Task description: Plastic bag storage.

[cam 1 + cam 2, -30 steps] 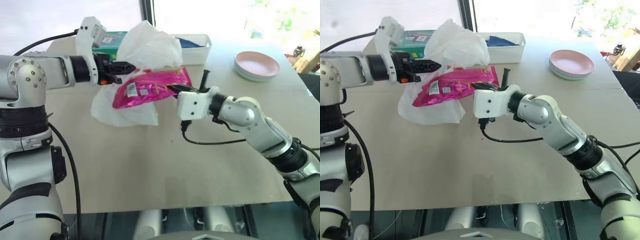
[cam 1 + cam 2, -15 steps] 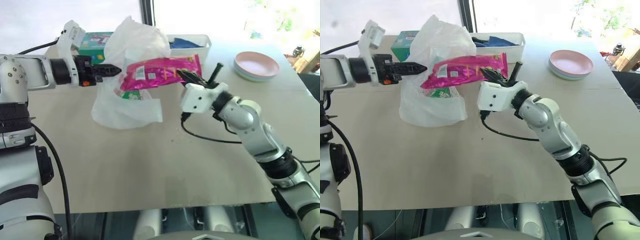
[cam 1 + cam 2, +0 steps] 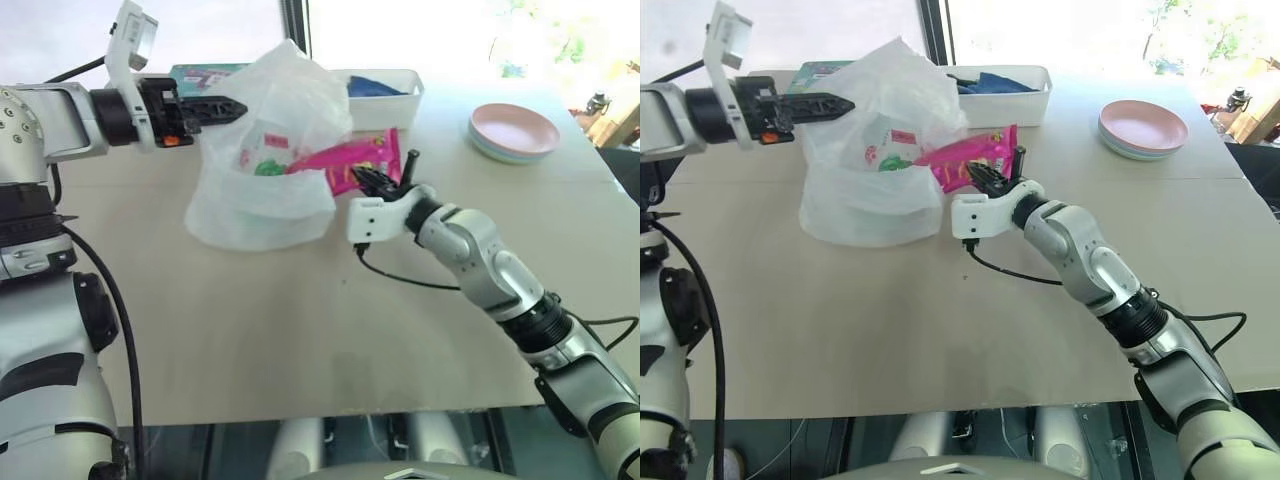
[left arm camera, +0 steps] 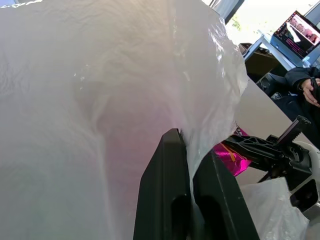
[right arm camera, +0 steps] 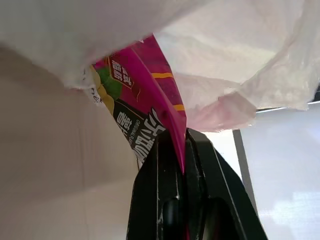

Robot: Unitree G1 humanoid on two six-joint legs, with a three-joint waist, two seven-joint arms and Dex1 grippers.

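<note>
Right gripper (image 3: 372,179) clamps edge of pink snack packet (image 3: 350,160), far end of packet inside mouth of plastic bag (image 3: 265,165). Bag sits on table (image 3: 300,330), upper rim pinched and lifted by left gripper (image 3: 236,105). Beyond: white tub (image 3: 385,95), pink plates (image 3: 513,128).

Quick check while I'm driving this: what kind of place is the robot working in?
Probably an office or lab by a bright window, not a home kitchen: a plain work table with a white tub and pink plates, and a seated person near an open laptop.
</note>
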